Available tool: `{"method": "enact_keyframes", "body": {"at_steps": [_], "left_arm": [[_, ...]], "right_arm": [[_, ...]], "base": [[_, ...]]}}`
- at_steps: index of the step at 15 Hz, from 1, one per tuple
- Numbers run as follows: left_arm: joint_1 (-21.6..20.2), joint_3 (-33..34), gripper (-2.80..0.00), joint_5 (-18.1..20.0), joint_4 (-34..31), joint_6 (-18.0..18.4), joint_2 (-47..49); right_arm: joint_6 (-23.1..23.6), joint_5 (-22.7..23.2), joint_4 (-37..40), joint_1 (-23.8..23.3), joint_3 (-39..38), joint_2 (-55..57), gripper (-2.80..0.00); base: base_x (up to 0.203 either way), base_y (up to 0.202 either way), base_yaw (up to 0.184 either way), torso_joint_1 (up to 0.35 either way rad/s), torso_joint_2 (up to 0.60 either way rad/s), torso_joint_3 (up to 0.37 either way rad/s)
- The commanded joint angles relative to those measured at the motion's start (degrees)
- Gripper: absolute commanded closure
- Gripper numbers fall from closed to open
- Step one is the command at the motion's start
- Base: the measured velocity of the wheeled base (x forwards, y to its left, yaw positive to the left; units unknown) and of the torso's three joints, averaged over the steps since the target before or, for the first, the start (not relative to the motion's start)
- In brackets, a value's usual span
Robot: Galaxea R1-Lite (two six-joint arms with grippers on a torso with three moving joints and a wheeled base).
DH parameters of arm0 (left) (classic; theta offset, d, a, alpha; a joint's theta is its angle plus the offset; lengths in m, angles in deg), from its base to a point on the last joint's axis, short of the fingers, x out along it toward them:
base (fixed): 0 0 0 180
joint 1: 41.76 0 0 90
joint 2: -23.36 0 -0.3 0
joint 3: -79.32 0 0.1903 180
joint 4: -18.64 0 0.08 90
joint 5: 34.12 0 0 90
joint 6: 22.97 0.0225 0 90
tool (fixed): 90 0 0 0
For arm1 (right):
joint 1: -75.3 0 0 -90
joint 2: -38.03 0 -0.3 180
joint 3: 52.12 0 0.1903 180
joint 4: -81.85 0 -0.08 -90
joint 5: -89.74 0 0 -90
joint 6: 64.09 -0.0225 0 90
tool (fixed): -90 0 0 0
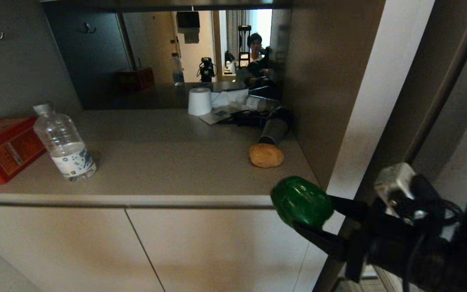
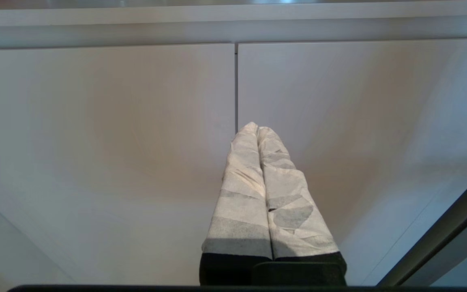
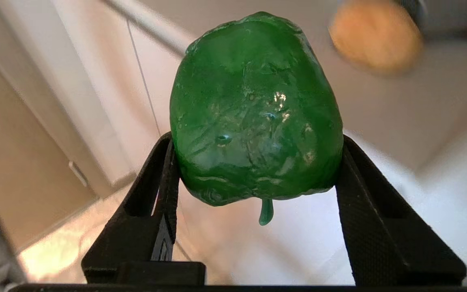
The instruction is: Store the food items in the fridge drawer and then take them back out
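Note:
My right gripper [image 1: 307, 215] is shut on the glossy green bell pepper [image 1: 301, 201], holding it in the air just off the front right corner of the beige counter [image 1: 156, 162]. In the right wrist view the pepper [image 3: 255, 109] sits between the two black fingers [image 3: 164, 170], its stem pointing back at the wrist. The tan potato [image 1: 266, 155] lies on the counter just beyond it, near the side wall, and shows blurred as the potato [image 3: 375, 36] past the pepper. My left gripper [image 2: 256, 126] is shut and empty, parked facing the cabinet doors. The fridge drawer is out of view.
A clear water bottle [image 1: 65, 142] and a red tin box [image 1: 0, 148] stand at the counter's left. A white paper roll [image 1: 199, 101], papers and a dark hair dryer [image 1: 274, 127] lie at the back by the mirror, which reflects a person. The side wall [image 1: 330, 81] bounds the right.

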Motion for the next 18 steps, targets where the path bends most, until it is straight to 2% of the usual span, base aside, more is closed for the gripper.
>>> {"method": "enact_keyframes", "body": {"at_steps": [1,6,15,18], "left_arm": [[0.02,0.59,0.0,0.0,0.03,-0.01,0.02],[0.05,0.62,0.0,0.0,0.03,-0.01,0.02],[0.02,0.62,0.0,0.0,0.03,-0.01,0.02],[0.07,0.57,0.0,0.0,0.03,-0.01,0.02]], "right_arm": [[-0.33,-2.83,-0.31,2.07,9.09,11.76,0.0],[-3.29,-10.81,0.73,2.97,28.32,24.4,0.0],[-3.35,-15.06,3.83,1.95,50.85,40.85,0.0],[-2.99,-15.45,4.39,1.17,52.54,42.75,0.0]], "base": [[0.0,0.0,0.0,0.0,0.0,0.0],[0.0,0.0,0.0,0.0,0.0,0.0],[0.0,0.0,0.0,0.0,0.0,0.0],[0.0,0.0,0.0,0.0,0.0,0.0]]}}
